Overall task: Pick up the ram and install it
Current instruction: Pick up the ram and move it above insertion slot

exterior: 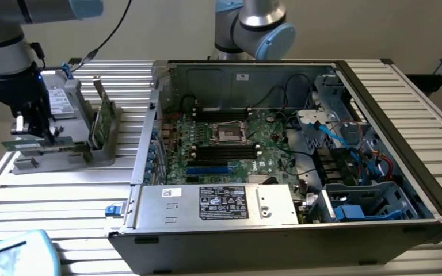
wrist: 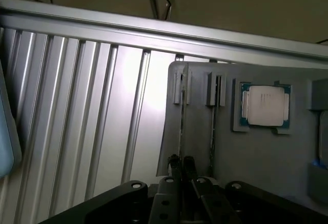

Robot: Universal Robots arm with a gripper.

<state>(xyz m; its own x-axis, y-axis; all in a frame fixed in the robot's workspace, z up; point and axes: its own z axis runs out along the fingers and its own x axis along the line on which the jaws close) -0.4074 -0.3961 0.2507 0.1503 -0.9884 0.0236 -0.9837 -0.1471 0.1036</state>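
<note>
The ram is a thin dark-green stick held on edge just above a grey holder on the slatted table, at the exterior view's left. My gripper hangs straight down over it, fingers closed on its upper edge. In the wrist view the ram shows edge-on as a thin line running above a groove of the holder, and the two black fingertips pinch it with almost no gap. The black memory slots lie on the motherboard inside the open computer case.
A taller green card stands upright in the same holder, just beside the ram. A processor chip rests in a holder pocket. The case's metal wall rises between holder and motherboard. A second arm's base stands behind the case.
</note>
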